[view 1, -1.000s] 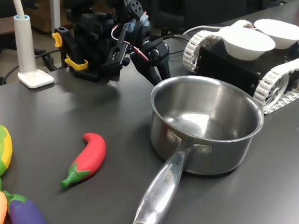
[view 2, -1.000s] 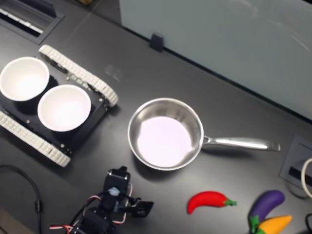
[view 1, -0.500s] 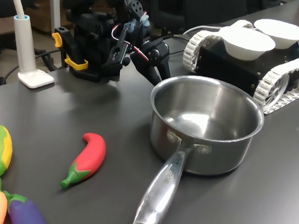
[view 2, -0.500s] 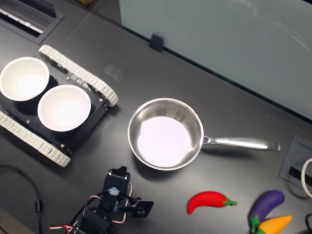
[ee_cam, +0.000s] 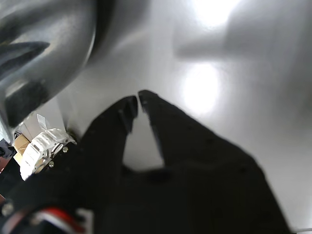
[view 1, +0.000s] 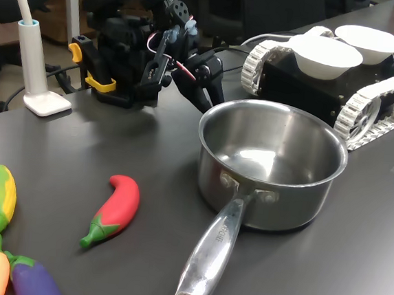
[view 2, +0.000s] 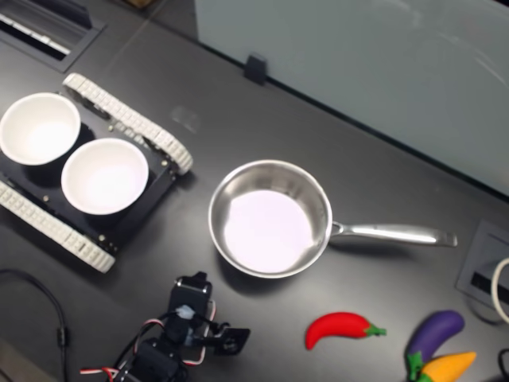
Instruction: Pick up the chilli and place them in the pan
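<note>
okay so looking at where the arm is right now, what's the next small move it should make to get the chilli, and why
Probably swing the gripper away from the pan toward the chilli, opening on the way. In the wrist view its fingertips nearly meet with nothing between them, and in both exterior views the chilli lies untouched on the table, well off from the arm, with the pan empty.

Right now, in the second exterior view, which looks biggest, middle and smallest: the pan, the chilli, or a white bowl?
1. Pan, biggest.
2. White bowl, middle.
3. Chilli, smallest.
</note>
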